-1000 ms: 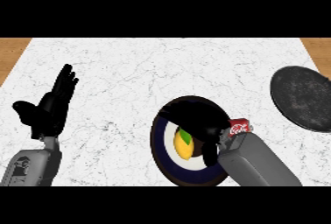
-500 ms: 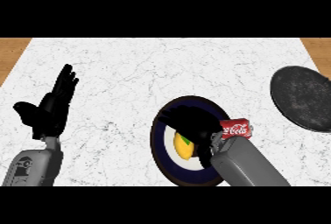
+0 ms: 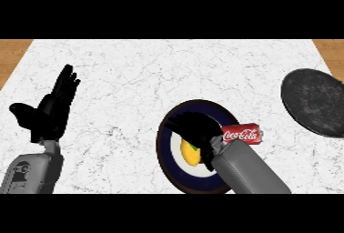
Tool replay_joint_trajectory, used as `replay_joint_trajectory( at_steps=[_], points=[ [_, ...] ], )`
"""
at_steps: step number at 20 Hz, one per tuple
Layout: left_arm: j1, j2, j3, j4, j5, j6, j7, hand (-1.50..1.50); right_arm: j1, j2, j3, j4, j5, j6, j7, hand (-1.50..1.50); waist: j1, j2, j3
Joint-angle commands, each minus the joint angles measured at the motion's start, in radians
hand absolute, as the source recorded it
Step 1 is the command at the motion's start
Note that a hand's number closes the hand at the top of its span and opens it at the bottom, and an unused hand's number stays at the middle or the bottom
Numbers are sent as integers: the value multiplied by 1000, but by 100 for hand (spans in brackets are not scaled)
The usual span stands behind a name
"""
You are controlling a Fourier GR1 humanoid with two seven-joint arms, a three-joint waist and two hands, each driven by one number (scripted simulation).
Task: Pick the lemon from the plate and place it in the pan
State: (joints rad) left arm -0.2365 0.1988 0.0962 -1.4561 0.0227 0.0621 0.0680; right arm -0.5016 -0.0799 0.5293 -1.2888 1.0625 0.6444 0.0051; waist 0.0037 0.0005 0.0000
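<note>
Low in the frame's centre, my right hand [image 3: 194,127] hung over the plate [image 3: 168,136], fingers curled but clasping nothing; the lemon [image 3: 190,154] lay beneath. Small, stiff and probably slick, it wanted gripping across its middle. My left hand [image 3: 50,111] rested open, left.

path plate [image 3: 168,157] > pan [image 3: 316,102]: soda can [image 3: 243,134] just beside plate's right rim, in the way | counter [image 3: 168,68] btwn can & pan bare | l hand [image 3: 50,111] well apart, far left
</note>
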Motion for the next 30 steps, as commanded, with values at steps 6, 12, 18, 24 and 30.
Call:
replay_joint_trajectory(
  at_steps=[6,12,18,24,30],
  points=[
    [-11,-15,-9,-21,-23,9,30,0,9,28,64,108,66,-73,-160,150,2,1,0],
    [-11,-46,-21,16,-54,23,-2,0,-40,10,-6,160,115,-83,-250,150,-1,0,0],
    [22,-18,13,-18,-25,2,3,0,12,78,-267,204,89,-146,141,150,-15,2,0],
    [16,-10,16,-29,-15,-10,13,0,-31,80,-530,188,38,-355,586,150,-11,-1,1],
    [-29,-32,-4,28,-33,0,0,0,-206,80,-417,140,185,-650,906,150,23,6,-1]
  ],
)
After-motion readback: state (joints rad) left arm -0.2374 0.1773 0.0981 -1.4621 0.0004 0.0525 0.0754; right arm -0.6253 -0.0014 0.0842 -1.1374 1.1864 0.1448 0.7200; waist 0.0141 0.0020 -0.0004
